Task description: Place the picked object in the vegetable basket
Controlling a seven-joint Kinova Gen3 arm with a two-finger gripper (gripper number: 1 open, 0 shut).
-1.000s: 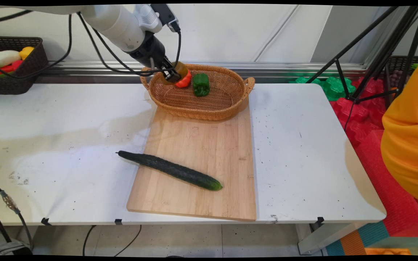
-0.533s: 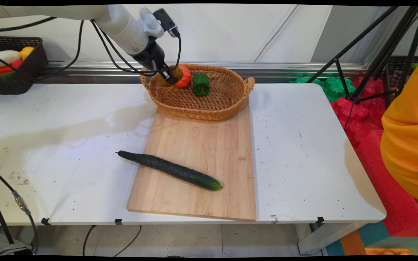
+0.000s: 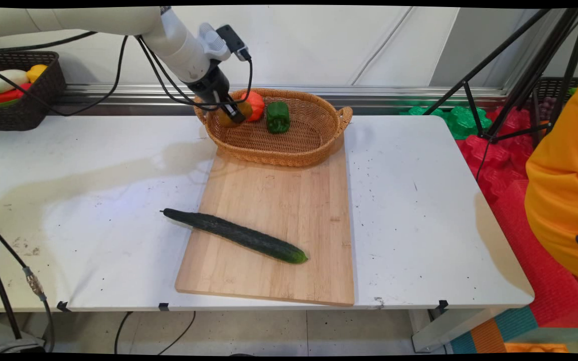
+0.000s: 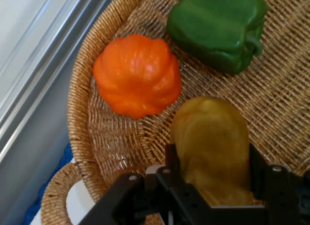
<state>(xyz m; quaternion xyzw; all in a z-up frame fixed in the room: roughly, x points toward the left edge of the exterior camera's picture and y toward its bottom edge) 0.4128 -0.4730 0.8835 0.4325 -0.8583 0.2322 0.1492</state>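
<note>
While the gripper [image 3: 235,113] sits low inside the wicker basket [image 3: 314,145] at its left end, jaws closed on a yellow-brown potato-like vegetable [image 4: 213,147], room is tight: basket rim just beside it, orange pumpkin [image 4: 138,74] just beside the held piece, green bell pepper [image 3: 278,117] a bit further right. Basket's right half is bare weave. Held piece is oblong, dull and smooth. Basket rests on the far edge of the cutting board [image 3: 289,225]; cucumber [image 3: 234,235] lies well apart across the board's left edge.
</note>
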